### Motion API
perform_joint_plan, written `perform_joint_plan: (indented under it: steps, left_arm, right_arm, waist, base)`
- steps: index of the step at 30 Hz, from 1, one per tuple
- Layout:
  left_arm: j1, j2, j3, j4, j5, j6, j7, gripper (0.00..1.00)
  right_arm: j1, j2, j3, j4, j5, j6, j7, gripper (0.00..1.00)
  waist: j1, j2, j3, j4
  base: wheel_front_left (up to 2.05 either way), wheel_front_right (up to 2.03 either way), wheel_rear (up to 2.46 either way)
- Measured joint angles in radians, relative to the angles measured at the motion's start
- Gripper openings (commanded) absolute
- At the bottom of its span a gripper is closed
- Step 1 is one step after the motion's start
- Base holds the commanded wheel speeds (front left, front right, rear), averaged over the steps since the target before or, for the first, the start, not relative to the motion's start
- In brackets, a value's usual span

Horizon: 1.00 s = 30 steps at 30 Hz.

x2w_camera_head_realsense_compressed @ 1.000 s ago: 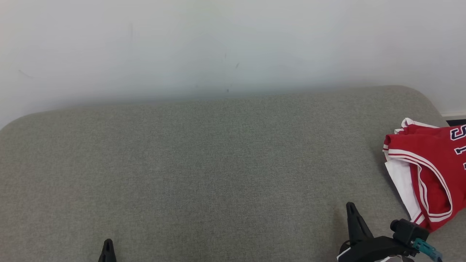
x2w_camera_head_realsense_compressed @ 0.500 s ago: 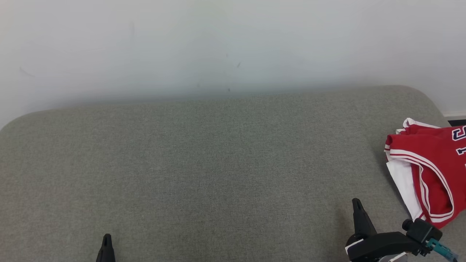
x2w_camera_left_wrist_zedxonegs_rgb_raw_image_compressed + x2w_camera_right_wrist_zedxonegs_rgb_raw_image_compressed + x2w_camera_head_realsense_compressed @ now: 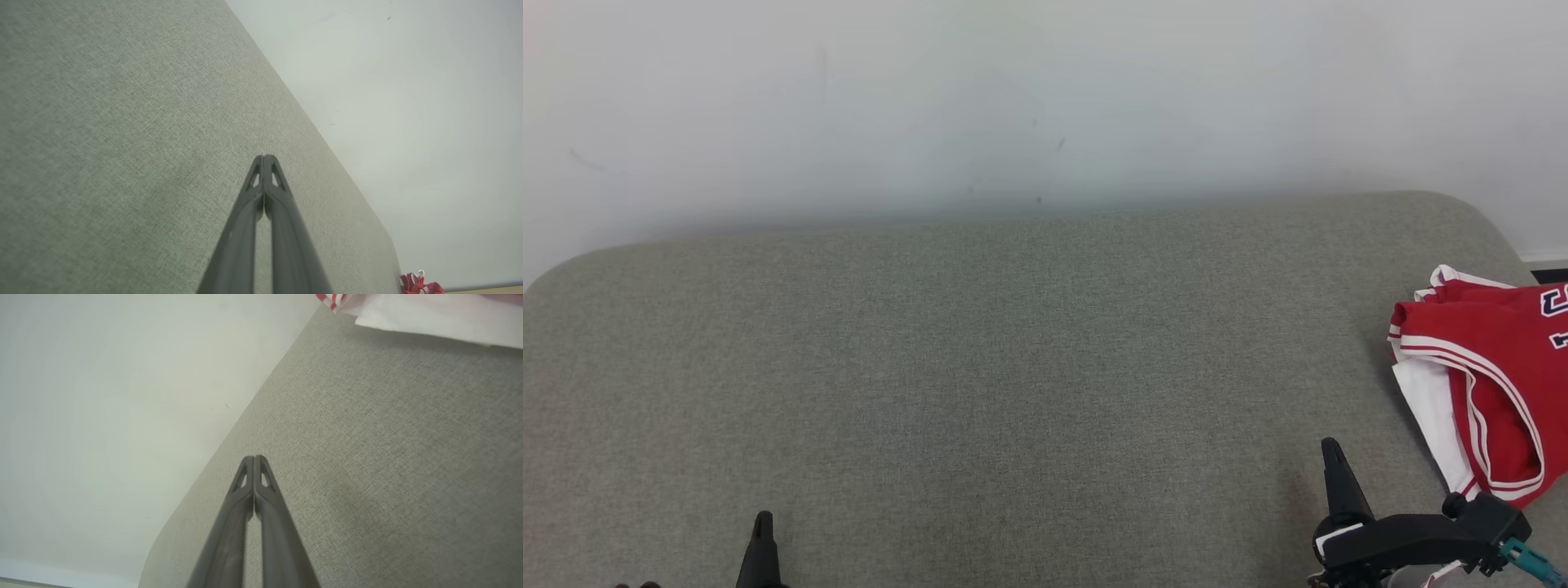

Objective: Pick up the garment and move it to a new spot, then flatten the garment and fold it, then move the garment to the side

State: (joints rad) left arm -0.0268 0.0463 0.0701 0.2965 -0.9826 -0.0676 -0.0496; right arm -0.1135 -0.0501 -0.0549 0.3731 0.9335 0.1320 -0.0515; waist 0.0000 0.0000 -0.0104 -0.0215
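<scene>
Nearest, the left gripper (image 3: 264, 157) and the right gripper (image 3: 254, 458) point across a grey fabric cushion (image 3: 1013, 367), each with its two dark fingers pressed together and holding nothing. Just beyond the right gripper, at the cushion's right edge, lies the red garment (image 3: 1494, 384) with white trim. A pale wall (image 3: 1013, 98) stands behind.

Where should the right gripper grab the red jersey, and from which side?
Probably the bunched left edge of the red jersey, where the striped armhole trim lies over the white layer. It faces the right gripper, which is shut, so open it and come from the left, low along the grey cushion.
</scene>
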Motion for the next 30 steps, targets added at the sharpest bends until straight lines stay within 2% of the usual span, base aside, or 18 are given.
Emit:
perform_joint_plan:
  steps: [30]
  left_arm:
    - [-0.038,0.001,0.022,-0.022,-0.303,-0.030,0.079,0.00]
  right_arm:
    - [0.000,0.000,-0.029,-0.061,0.325,0.000,0.079,0.00]
  waist:
    - [0.0000,0.0001,0.005,0.009]
  base:
    - [0.00,0.00,0.00]
